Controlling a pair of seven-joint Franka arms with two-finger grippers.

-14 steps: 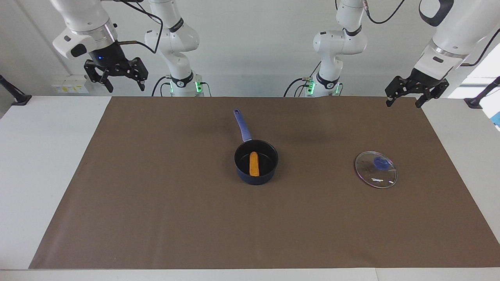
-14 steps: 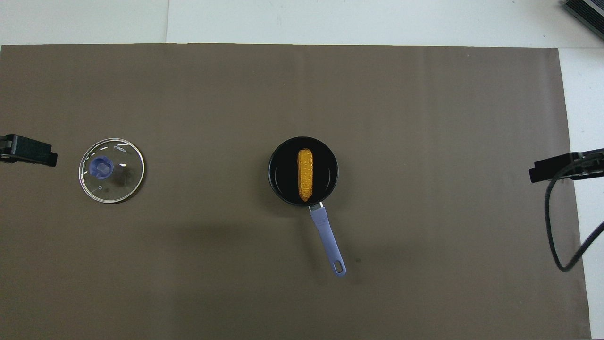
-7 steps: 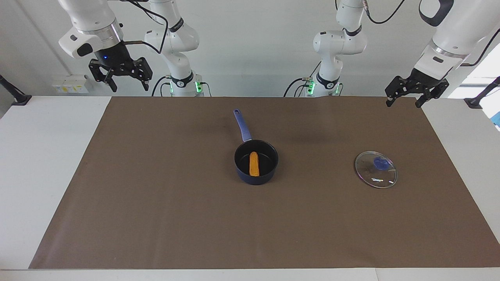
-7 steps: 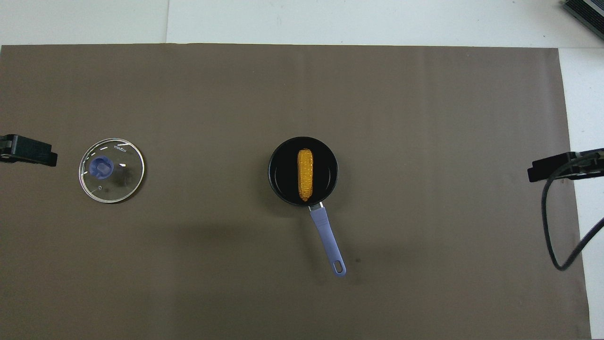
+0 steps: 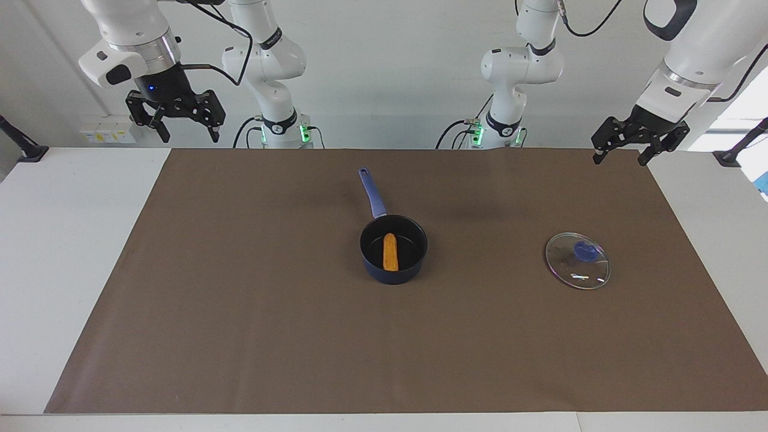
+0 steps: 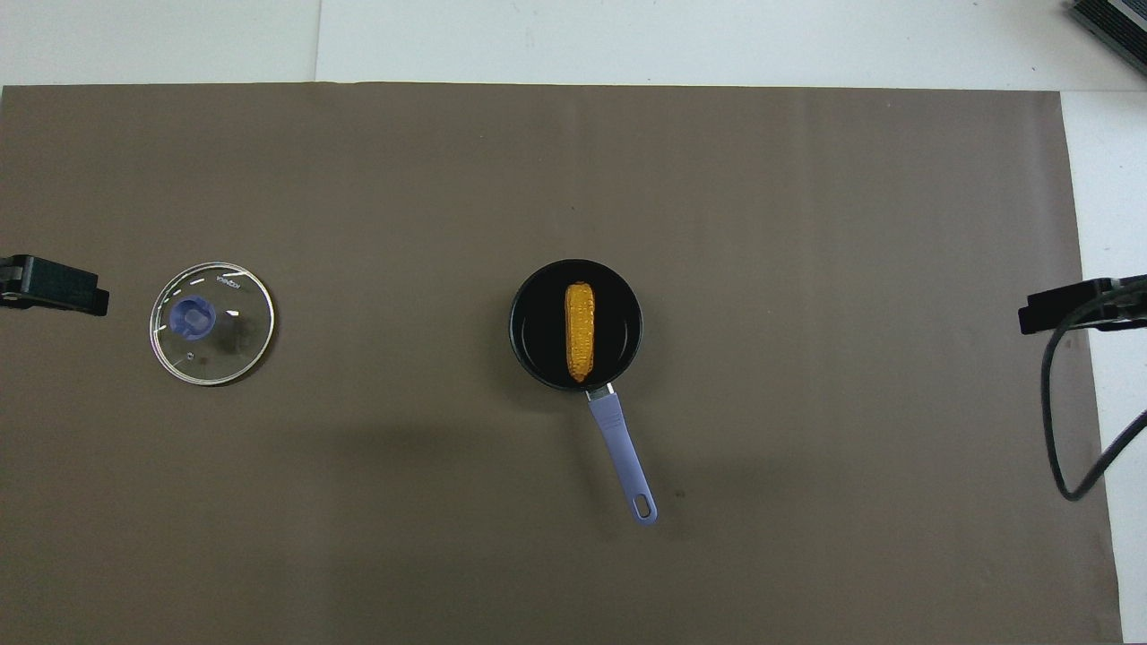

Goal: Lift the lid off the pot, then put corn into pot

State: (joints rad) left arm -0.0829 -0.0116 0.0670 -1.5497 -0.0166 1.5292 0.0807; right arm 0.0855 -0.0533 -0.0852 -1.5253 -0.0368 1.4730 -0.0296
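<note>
Pot (image 5: pixel 393 248), dark blue, mid-worktop on the brown mat (image 5: pixel 240 300); long handle (image 5: pixel 372 192) points toward the robots, angled slightly to the right arm's end. Open, uncovered.

Corn (image 5: pixel 390 252), yellow-orange cob, lying flat inside the pot; long axis runs toward and away from the robots, roughly in line with the handle.

Lid (image 5: pixel 577 260), clear glass, blue knob, flat on the mat, well apart from the pot, toward the left arm's end.

Left gripper (image 5: pixel 620 152), raised over the mat's edge, midway along its own end; fingers spread wide, empty.

Right gripper (image 5: pixel 186 127), raised over the worktop's edge at its end; fingers wide, empty.
</note>
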